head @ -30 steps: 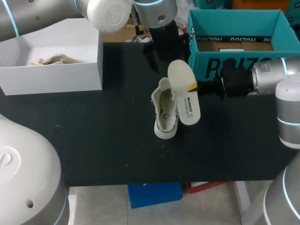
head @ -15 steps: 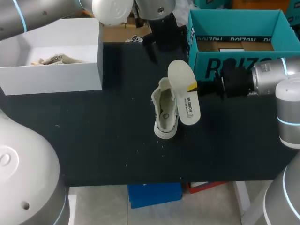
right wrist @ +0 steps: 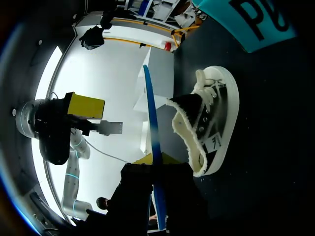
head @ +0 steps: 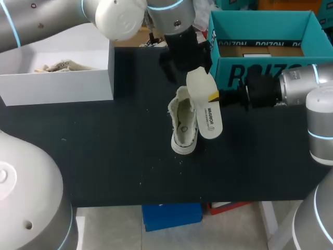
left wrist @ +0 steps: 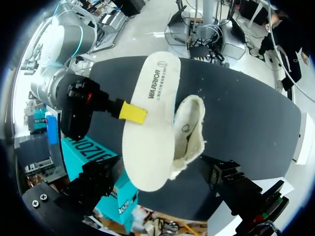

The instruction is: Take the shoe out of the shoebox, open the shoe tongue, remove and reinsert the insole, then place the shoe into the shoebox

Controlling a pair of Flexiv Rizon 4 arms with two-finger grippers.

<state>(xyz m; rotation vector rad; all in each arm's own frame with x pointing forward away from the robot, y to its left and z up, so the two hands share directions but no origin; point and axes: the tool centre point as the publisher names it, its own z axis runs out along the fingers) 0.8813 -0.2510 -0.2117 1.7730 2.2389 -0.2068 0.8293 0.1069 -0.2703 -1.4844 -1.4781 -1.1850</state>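
A black canvas shoe [head: 182, 126] lies on the black table, its opening facing up. My right gripper [head: 214, 97] comes in from the right and is shut on the edge of the white insole [head: 205, 107], which hangs over the shoe's right side. In the right wrist view the insole [right wrist: 153, 137] shows edge-on between my fingers, with the shoe [right wrist: 211, 129] beside it. My left gripper [head: 182, 63] hovers open at the insole's far end. In the left wrist view the insole [left wrist: 150, 123] and the shoe [left wrist: 191, 129] lie ahead of my wide-open left gripper [left wrist: 162, 183].
A white shoebox [head: 57, 83] stands at the back left with another shoe [head: 58, 66] inside. A teal box [head: 260, 70] stands at the back right, just behind my right arm.
My left arm has hardly moved, and its gripper is over the insole's far end. The right gripper, the insole and the shoe have not moved.
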